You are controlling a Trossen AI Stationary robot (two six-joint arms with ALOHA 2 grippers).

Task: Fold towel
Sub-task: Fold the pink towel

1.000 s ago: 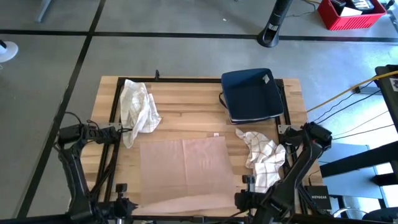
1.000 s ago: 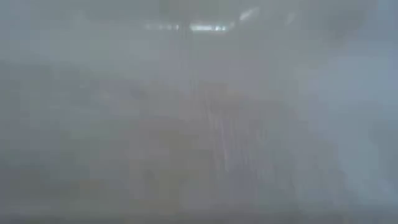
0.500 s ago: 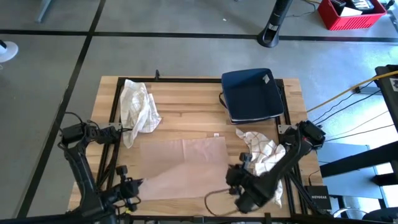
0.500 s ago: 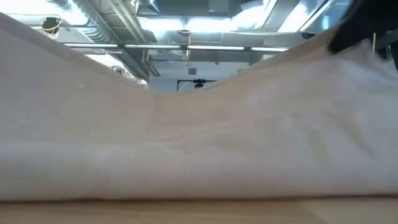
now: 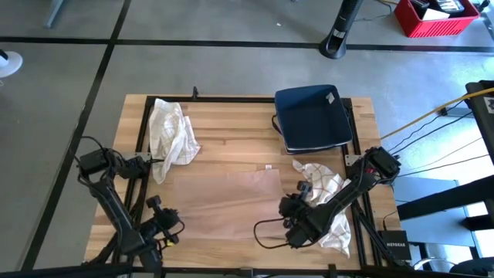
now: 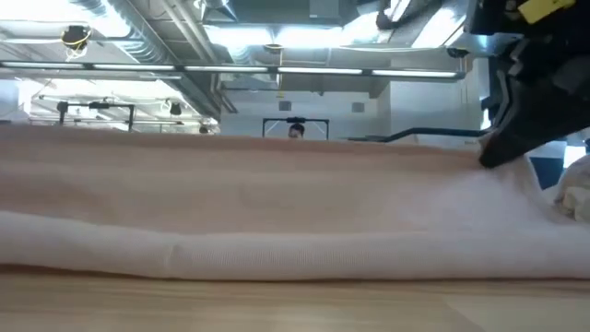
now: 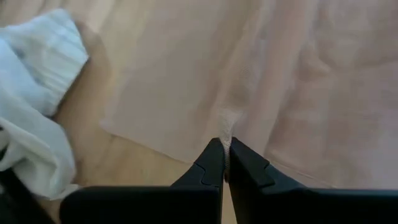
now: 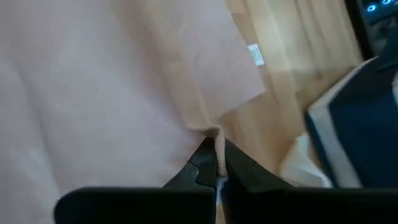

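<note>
A pale pink towel lies at the table's middle, its near part turned over its far part. In the low view the towel shows as a long rounded fold across the picture. My left gripper is shut on its left carried corner. My right gripper is shut on its right carried corner. Both hang low over the cloth. My left gripper pinches the towel's carried left corner between its two fingers, slanting down from the near left. The cloth puckers up at the fingertips; the rest lies slack on the table. My right gripper pinches the towel's carried right corner between its two fingers, slanting down from the near right. The cloth rises in a small peak at the fingertips. A white tag shows on the layer beyond.
A crumpled white checked towel lies at the far left, another at the right beside my right arm. A dark blue open bin sits at the far right. A black cable loop lies near the right gripper.
Both grippers have gone from the table's near edge toward its far edge and down, tipping further downward and staying shut. The towel's near edge has been carried over its far part, which stayed put, so the towel now lies folded over and shorter.
</note>
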